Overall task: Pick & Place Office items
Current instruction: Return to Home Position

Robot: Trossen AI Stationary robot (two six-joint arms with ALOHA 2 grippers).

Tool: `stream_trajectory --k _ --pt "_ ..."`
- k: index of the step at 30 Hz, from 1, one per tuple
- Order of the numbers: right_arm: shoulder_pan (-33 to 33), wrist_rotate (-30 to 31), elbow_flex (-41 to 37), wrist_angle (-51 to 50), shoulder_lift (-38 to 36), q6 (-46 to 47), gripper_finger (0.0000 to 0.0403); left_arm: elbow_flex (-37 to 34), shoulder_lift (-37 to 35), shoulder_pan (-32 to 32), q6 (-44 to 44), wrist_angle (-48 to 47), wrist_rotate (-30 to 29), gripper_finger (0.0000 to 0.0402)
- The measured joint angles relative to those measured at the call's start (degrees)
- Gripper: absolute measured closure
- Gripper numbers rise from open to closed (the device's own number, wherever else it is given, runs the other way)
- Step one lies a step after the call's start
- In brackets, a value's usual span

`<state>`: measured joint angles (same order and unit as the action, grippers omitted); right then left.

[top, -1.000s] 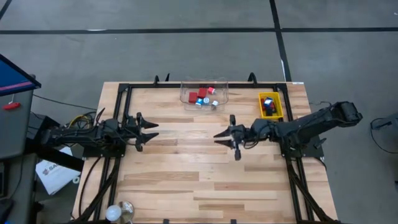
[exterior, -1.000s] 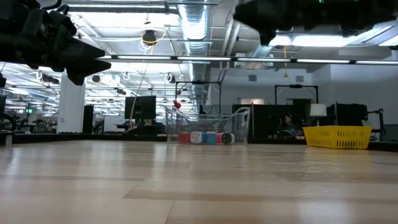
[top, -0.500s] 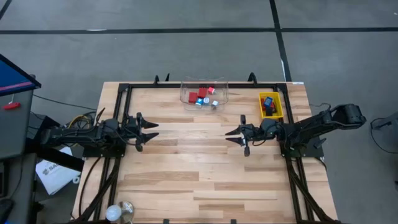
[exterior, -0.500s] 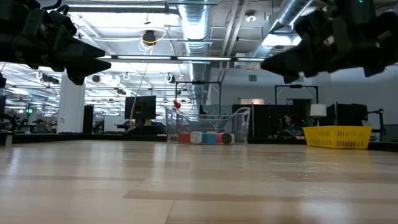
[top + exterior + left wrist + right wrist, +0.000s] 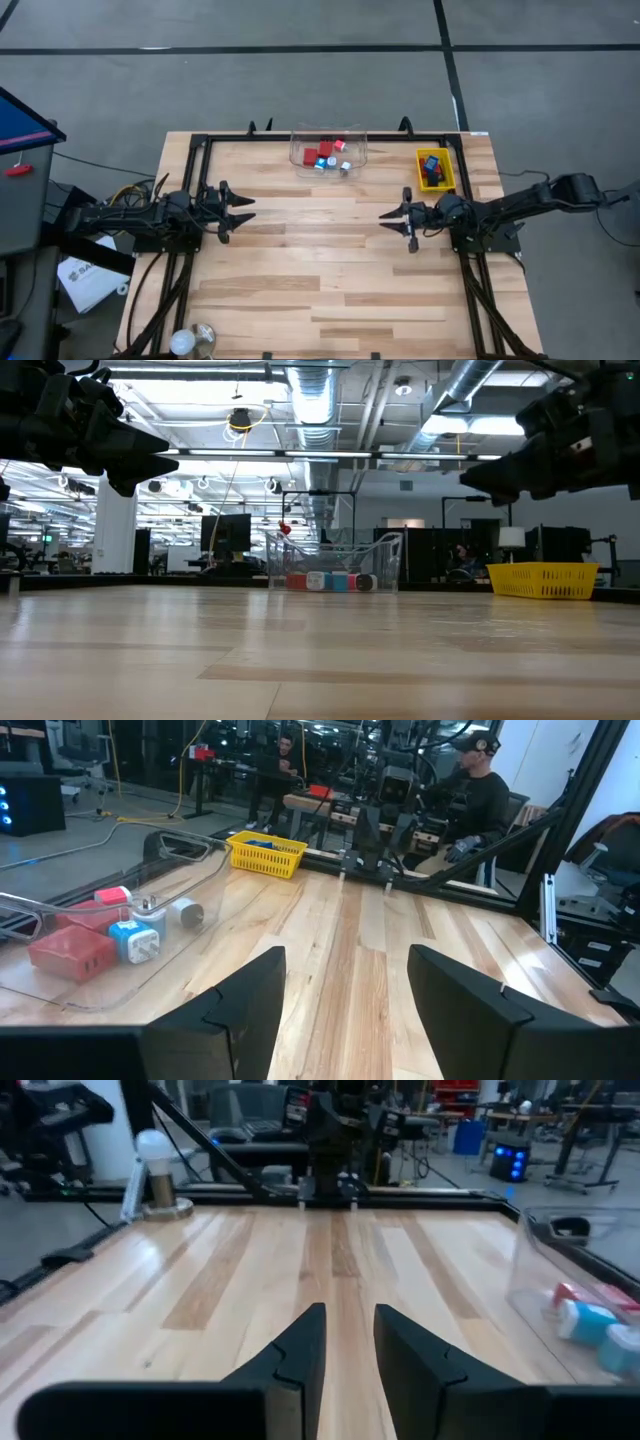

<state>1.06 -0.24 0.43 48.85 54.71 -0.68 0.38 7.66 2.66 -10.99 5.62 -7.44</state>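
The office items lie in two containers at the far edge. Red blocks (image 5: 318,154) and small blue-and-white pieces (image 5: 325,163) sit in the clear tub (image 5: 352,140). A few blue, red and dark pieces (image 5: 432,168) sit in the yellow tray (image 5: 419,170). The left wrist view shows the tub's red blocks (image 5: 70,952) and a blue-and-white piece (image 5: 135,942). My left gripper (image 5: 250,209) hovers open over the table's left part. My right gripper (image 5: 384,219) hovers over the right part, its fingers a little apart. Both hold nothing.
A white bulb on a round base (image 5: 182,343) stands at the table's near left corner. A black frame (image 5: 205,143) runs along the table's edges. Bare wood lies between the two grippers. People (image 5: 480,800) sit beyond the table's right side.
My right arm has drawn back toward the table's right edge, sinking a little but still above the wood, so its gripper now sits well right of the middle. The left arm and all items have kept still.
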Motion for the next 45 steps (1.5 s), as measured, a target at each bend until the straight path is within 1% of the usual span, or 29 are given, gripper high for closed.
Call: stream_trajectory --k 4,6,9,12,13,14,16,21,24,28,32,34,40,45 --pt "-0.1 0.9 0.0 -3.8 -3.7 -1.2 0.0321 0.0 0.0 0.0 0.0 0.0 0.0 0.0192" --pt "-0.1 2.9 0.0 -7.1 -5.8 -1.5 0.0321 0.0 0.0 0.0 0.0 0.0 0.0 0.0192" --pt "-0.1 10.2 0.0 -11.9 -10.2 -1.4 0.0321 0.0 0.0 0.0 0.0 0.0 0.0 0.0192" --pt "-0.1 18.3 0.0 -18.6 -15.4 1.3 0.0321 0.0 0.0 0.0 0.0 0.0 0.0 0.0192" --pt "-0.1 19.9 0.0 -20.4 -17.2 2.6 0.0321 0.0 0.0 0.0 0.0 0.0 0.0 0.0192" --pt "-0.1 20.0 0.0 -22.2 -18.9 3.4 0.0321 0.0 0.0 0.0 0.0 0.0 0.0 0.0192" --pt "-0.1 16.9 0.0 -24.8 -22.3 3.3 0.0321 0.0 0.0 0.0 0.0 0.0 0.0 0.0192" --pt "0.0 4.1 0.0 -28.9 -29.2 -0.7 0.0321 0.0 0.0 0.0 0.0 0.0 0.0 0.0192" --pt "-0.3 -0.1 0.0 -32.3 -33.3 -3.6 0.0321 0.0 0.0 0.0 0.0 0.0 0.0 0.0192" --pt "-1.0 -0.5 -0.1 -38.6 -40.5 -3.9 0.0321 0.0 0.0 0.0 0.0 0.0 0.0 0.0192" --pt "-1.0 -1.3 -0.1 -47.2 -49.9 -3.9 0.0321 0.0 0.0 0.0 0.0 0.0 0.0 0.0192" --pt "-0.7 -1.0 0.0 -48.0 -53.6 -3.9 0.0321 0.0 0.0 0.0 0.0 0.0 0.0 0.0192" --pt "0.0 -0.5 0.0 -48.1 -54.6 -6.5 0.0321 0.0 0.0 0.0 0.0 0.0 0.0 0.0192" --pt "-1.0 0.3 0.0 -47.9 -54.6 -6.0 0.0321 0.0 0.0 0.0 0.0 0.0 0.0 0.0192"
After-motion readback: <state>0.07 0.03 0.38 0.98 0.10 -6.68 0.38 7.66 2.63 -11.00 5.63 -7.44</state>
